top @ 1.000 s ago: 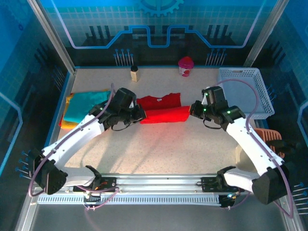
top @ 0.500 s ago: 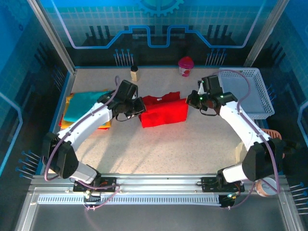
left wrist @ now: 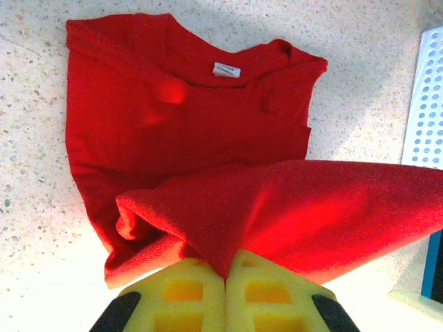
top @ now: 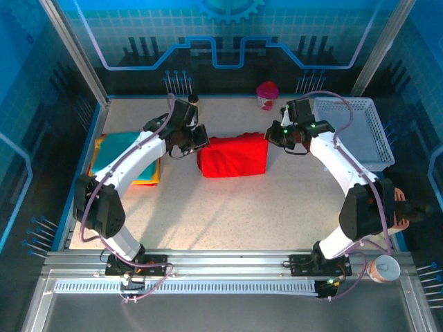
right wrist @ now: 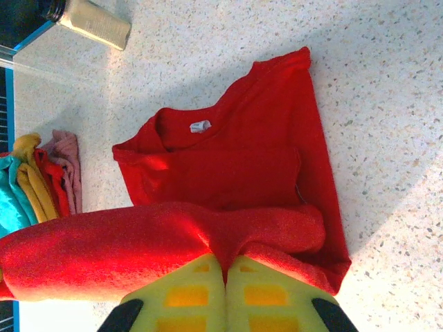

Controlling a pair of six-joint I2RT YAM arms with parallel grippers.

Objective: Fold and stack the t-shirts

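since earlier, left gripper [left wrist: 226,278] and right gripper [right wrist: 225,271], each pinching the red t-shirt [top: 235,158], carried its hem toward 12 o'clock; fold unfinished, folded stack [top: 111,155] at 9 o'clock awaits.

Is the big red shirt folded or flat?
Mid-fold: the left gripper and right gripper hold the bright red cloth t-shirt's edge doubled over its flat collar half.

We log free: bare table [top: 228,207] across lower centre | blocked: folded t-shirts [top: 116,151] at left, red t-shirt [top: 234,156] centre, basket [top: 351,133] upper right, pink cup [top: 267,95] top centre.
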